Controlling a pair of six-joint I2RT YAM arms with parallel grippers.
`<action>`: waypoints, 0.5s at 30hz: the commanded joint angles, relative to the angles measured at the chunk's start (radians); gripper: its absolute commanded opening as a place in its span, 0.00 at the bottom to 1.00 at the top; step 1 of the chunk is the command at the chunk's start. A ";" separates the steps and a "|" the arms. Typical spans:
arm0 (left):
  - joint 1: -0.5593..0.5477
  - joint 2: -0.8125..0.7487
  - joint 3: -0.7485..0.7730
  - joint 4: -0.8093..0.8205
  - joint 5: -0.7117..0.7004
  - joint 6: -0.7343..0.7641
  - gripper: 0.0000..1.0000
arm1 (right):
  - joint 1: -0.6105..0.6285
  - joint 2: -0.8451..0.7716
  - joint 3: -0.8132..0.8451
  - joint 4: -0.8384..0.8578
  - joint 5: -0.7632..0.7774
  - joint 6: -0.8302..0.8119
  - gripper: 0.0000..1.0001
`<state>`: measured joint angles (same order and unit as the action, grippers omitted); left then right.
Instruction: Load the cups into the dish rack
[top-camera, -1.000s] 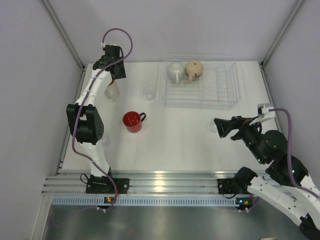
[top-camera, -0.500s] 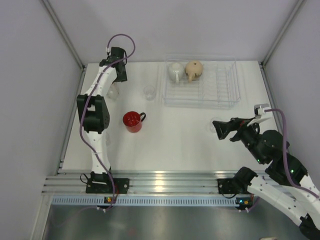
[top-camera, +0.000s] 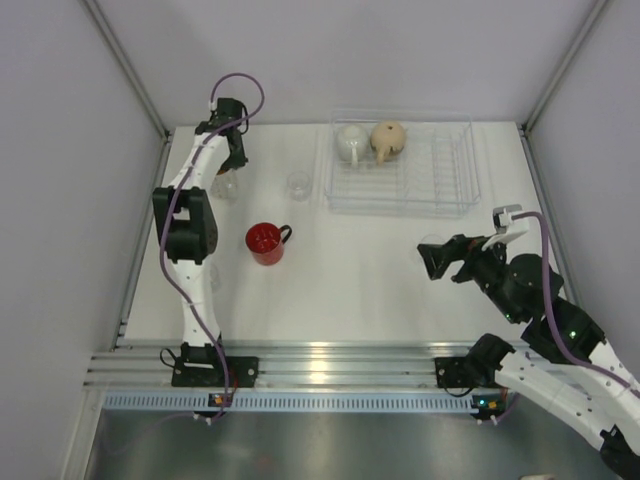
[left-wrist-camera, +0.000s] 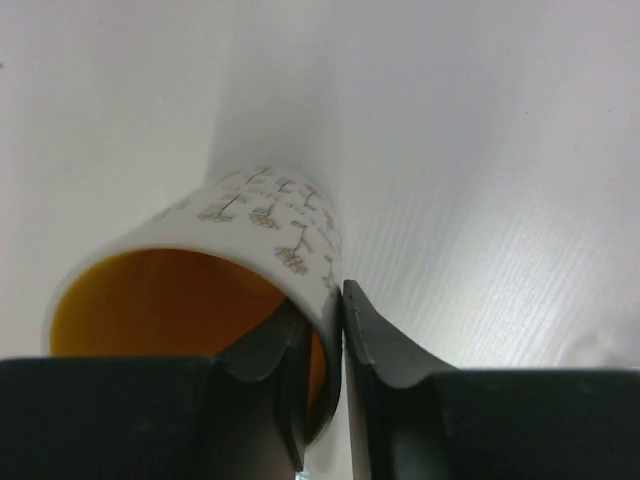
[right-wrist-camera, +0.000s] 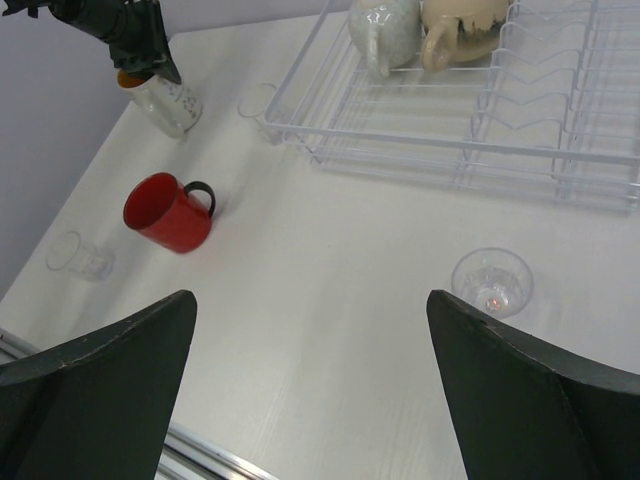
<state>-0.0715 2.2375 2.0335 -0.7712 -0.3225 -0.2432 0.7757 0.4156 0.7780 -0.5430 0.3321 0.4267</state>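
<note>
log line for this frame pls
left gripper: shut on orange-lined cup rim | right gripper: open, empty | dish rack: white mug, tan mug inside | red mug: on table

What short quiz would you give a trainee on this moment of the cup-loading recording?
1. True or false: the red mug is in the rack.
2. How many mugs are in the rack?
3. The left jaws are shut on: A) the orange-lined cup, B) a clear glass, C) nothing.
Key: 1 false, it stands on the table. 2 two, the white mug and the tan mug. 3 A.
</note>
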 joint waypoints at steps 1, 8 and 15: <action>0.012 -0.015 -0.024 -0.010 0.025 -0.019 0.19 | -0.003 0.012 0.006 0.041 -0.021 -0.014 0.99; 0.015 -0.116 -0.039 -0.008 0.030 -0.036 0.00 | -0.003 0.018 0.009 0.055 -0.047 0.015 0.99; 0.016 -0.289 -0.050 -0.007 0.085 -0.054 0.00 | -0.003 0.023 -0.002 0.089 -0.084 0.061 0.99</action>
<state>-0.0620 2.1509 1.9640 -0.8131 -0.2466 -0.2901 0.7761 0.4290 0.7773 -0.5259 0.2771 0.4576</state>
